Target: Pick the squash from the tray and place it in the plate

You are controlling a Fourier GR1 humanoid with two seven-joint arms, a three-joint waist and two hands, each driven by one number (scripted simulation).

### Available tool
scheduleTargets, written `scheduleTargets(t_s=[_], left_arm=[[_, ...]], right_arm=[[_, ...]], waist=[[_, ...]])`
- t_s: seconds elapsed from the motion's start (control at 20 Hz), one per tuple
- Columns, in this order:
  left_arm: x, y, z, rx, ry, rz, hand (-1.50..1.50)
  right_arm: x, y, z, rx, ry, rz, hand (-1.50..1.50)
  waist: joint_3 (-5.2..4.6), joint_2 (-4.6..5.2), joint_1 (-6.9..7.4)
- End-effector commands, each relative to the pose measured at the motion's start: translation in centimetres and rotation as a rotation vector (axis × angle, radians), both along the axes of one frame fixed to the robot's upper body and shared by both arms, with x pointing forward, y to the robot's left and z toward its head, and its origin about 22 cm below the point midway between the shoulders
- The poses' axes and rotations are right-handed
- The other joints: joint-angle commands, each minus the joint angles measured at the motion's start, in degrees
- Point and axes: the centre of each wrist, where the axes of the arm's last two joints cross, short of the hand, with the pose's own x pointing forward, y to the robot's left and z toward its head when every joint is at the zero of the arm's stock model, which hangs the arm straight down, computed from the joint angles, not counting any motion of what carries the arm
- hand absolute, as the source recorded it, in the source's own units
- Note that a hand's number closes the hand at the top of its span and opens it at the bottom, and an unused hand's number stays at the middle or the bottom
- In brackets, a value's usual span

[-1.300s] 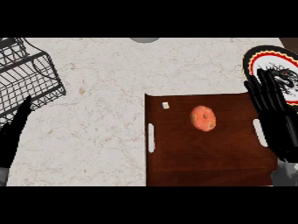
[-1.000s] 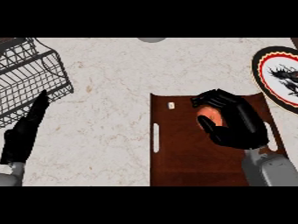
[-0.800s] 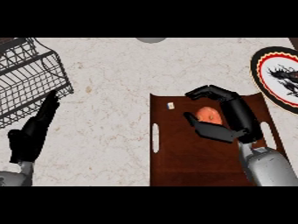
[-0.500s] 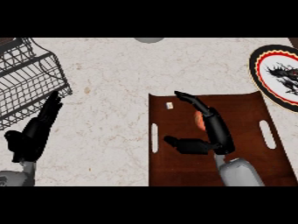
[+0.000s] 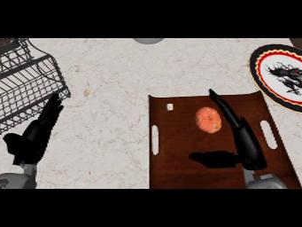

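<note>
Pre-grasp | squash (image 5: 209, 119) mid tray (image 5: 179, 173), unheld | right hand (image 5: 243, 139) open, fingers straight beside it | left hand (image 5: 34, 137) open, left edge of counter (image 5: 114, 84) | plate (image 5: 279, 59), far-right corner, unfilled.

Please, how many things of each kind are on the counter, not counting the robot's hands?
squash: 1
tray: 1
plate: 1
wire basket: 1
grey round thing, cut off by the far edge: 1
small white thing on the tray: 1
Total: 6

open counter (image 5: 114, 80) lies between tray (image 5: 179, 170) and plate (image 5: 275, 61); wire basket (image 5: 22, 88) crowds the left.
</note>
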Motion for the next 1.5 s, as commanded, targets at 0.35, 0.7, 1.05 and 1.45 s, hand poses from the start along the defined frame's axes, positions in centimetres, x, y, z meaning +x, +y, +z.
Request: scheduleTargets(t_s=[0.35,0.7,1.05,1.45], left_arm=[[-0.5,0.7,0.9,0.009,-0.003,-0.004,0.00],[0.1,-0.5,0.2,0.000,0.001,0.002,0.00],[-1.5,-0.2,-1.3,-0.003,0.017,-0.023,0.00],[-0.1,-0.6,-0.9,-0.001,0.000,0.004,0.00]], right_arm=[[-0.5,-3.6,4.2,-0.562,0.281,-0.004,-1.50],[0.4,-1.3,6.2,-0.607,0.407,-0.015,-1.50],[2.8,-2.6,4.9,-0.733,0.473,-0.067,-1.50],[3.7,-1.3,2.2,-0.758,0.511,-0.027,-1.50]], waist=[[-0.05,-0.13,0.43],[0.02,0.04,0.45],[0.04,0.10,0.70],[0.04,0.10,0.41]])
